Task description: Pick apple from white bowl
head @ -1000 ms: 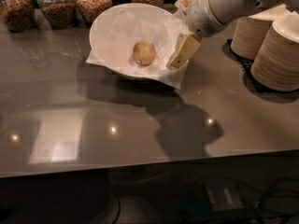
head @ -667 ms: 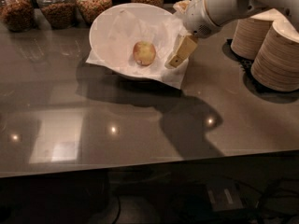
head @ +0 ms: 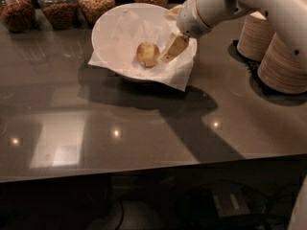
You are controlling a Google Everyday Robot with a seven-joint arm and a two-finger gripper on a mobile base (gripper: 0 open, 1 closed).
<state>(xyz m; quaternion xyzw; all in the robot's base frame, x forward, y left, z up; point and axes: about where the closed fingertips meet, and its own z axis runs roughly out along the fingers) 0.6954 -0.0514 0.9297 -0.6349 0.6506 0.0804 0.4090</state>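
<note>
Apple [head: 147,54] lying at the middle of the paper-lined white bowl [head: 103,25], which stands on the desk [head: 144,133]. The gripper [head: 168,37] hangs over the bowl's right half, just beside the apple. Its jaws seem spread, with the upper one indistinct.

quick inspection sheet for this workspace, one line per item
surface: dark glossy counter, light spots reflected on it
job's things: apple lies on the paper lining inside the white bowl
clutter: four jars at the back; stacks of paper bowls at the right
gripper: gripper inside the bowl, just right of the apple; contact cannot be told
cables: possibly cords in the dark below the counter edge, unclear
surroundings: dark, nothing seen
</note>
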